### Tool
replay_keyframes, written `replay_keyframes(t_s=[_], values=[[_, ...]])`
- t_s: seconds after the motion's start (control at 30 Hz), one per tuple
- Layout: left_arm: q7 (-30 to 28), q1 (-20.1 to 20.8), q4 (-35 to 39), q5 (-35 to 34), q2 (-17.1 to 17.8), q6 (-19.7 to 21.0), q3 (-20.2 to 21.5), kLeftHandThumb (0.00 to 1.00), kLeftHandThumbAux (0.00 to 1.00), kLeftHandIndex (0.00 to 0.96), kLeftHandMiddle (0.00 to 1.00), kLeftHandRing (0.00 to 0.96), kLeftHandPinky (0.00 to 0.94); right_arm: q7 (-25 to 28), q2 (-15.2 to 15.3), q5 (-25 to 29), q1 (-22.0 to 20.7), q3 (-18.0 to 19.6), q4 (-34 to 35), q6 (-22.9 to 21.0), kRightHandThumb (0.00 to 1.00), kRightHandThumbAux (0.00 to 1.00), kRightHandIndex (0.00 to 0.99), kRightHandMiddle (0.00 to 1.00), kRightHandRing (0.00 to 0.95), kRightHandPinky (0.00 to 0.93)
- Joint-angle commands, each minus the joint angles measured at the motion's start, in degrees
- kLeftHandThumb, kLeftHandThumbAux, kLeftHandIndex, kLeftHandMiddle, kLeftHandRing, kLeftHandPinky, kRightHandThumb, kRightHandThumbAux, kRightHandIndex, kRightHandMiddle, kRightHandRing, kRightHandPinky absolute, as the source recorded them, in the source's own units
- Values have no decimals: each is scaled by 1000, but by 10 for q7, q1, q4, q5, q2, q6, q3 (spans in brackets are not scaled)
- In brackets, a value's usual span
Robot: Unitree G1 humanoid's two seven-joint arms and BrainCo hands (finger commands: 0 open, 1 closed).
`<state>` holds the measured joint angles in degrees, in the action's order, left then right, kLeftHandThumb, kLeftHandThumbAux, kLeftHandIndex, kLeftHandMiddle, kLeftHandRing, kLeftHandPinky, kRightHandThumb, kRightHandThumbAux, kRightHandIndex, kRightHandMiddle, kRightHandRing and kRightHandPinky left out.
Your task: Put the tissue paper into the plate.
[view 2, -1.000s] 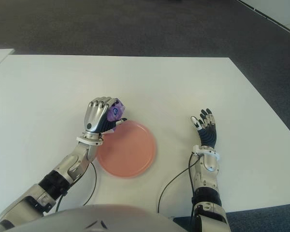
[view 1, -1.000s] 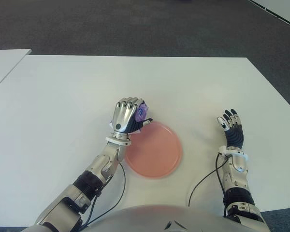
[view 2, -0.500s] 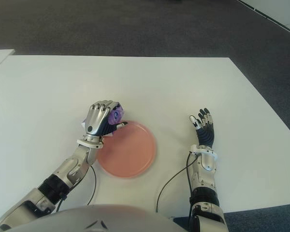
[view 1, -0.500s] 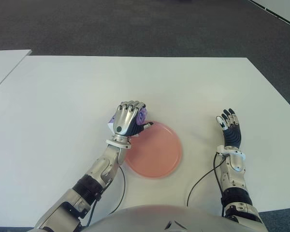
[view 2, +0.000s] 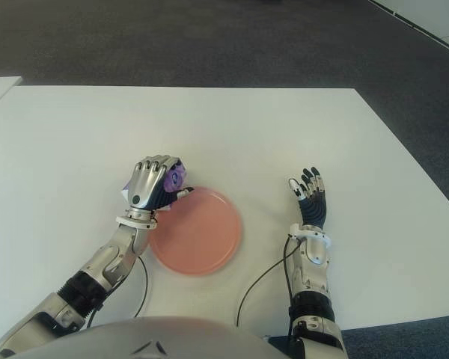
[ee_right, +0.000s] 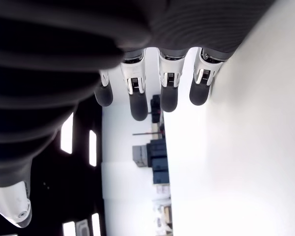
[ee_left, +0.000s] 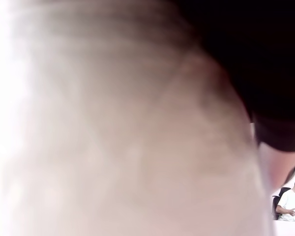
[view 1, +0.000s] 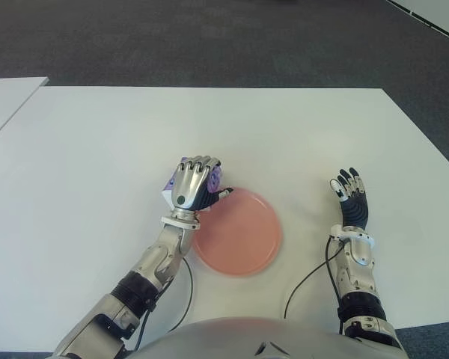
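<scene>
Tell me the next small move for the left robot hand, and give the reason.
Probably carry the left robot hand a little toward the robot's right, over the pink plate's middle, before opening. It is shut on the purple tissue paper at the plate's far-left rim, so a release here could land on the white table. The right robot hand shows open, right of the plate.

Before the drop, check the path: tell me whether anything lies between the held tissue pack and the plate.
Nothing visible does. The left robot hand grips the tissue pack at the pink plate's rim, and the plate looks bare. The right robot hand shows apart, on the plate's right.
</scene>
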<state>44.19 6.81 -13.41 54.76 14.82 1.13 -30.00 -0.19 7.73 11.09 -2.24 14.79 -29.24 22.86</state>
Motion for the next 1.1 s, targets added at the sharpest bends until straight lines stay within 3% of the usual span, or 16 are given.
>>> replay_keyframes(t_s=[0.03,0.47,1.1], values=[[-5,-5,-7,7,2,1,4,954,644,404,513,516,715,-5,-29,-4,43,-9,-40,-57,422,598,33,156,95,33],[-1,3,-11,11,13,-19,9,954,645,404,511,514,706,-10,-35,-10,44,-15,-37,-49,410,594,20,148,89,26],[8,-1,10,39,12,2,15,954,645,402,511,521,741,-6,-40,-8,36,-12,-55,-42,393,602,41,163,99,39]])
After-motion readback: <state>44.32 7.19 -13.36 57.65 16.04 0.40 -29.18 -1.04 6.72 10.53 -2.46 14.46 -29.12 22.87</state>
